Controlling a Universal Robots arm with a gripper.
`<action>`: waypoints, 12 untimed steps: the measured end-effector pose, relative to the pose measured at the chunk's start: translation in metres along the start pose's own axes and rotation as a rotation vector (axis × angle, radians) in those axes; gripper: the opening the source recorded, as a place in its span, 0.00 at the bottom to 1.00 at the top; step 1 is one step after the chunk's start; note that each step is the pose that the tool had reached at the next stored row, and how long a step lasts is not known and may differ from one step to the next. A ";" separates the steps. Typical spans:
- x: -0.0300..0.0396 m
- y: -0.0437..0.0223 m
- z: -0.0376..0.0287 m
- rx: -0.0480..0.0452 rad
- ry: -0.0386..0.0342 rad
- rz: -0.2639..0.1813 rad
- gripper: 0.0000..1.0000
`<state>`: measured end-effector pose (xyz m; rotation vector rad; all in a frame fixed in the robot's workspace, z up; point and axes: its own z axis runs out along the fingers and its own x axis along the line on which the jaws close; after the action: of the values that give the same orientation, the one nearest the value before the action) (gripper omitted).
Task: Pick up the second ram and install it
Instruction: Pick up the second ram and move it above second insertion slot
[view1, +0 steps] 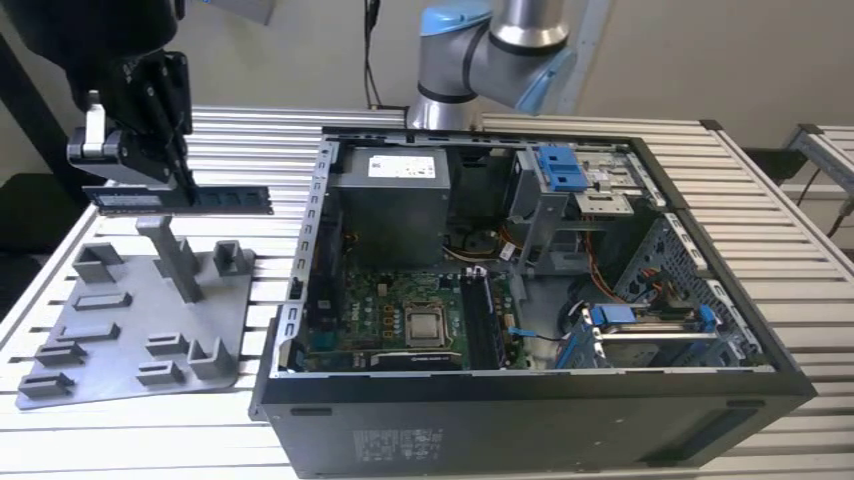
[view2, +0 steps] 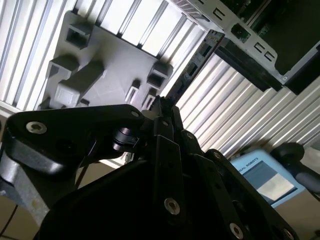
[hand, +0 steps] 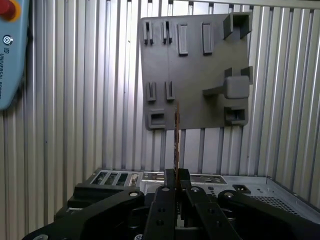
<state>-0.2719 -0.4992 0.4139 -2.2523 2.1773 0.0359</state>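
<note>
In the exterior view the fingers are clamped on the ram, which hangs level in the air, long edge down, over the grey jig. The jig sits on the slatted worktop, on the exterior view's left of the open case. The ram is well higher than the jig's tall post and off to its side; they do not touch. The motherboard shows inside the case, and the arm rises behind the case

In the second wrist view the fingers close on the ram. Part of the stick runs out past them above the worktop, between the jig and the case. A pendant lies near

In the first wrist view the ram is seen edge-on, a thin line pinched between the fingers. The jig lies beyond it on the worktop, the case shows just behind the fingers, and the pendant is well apart from the jig
</note>
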 end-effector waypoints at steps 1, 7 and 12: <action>0.0001 -0.0023 -0.0001 0.0000 0.0001 0.000 0.14; -0.0004 -0.0129 -0.0002 -0.0001 0.0012 0.000 0.14; -0.0002 -0.0190 -0.0002 0.0000 0.0013 0.000 0.14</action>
<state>-0.2529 -0.4983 0.4139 -2.2529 2.1780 0.0345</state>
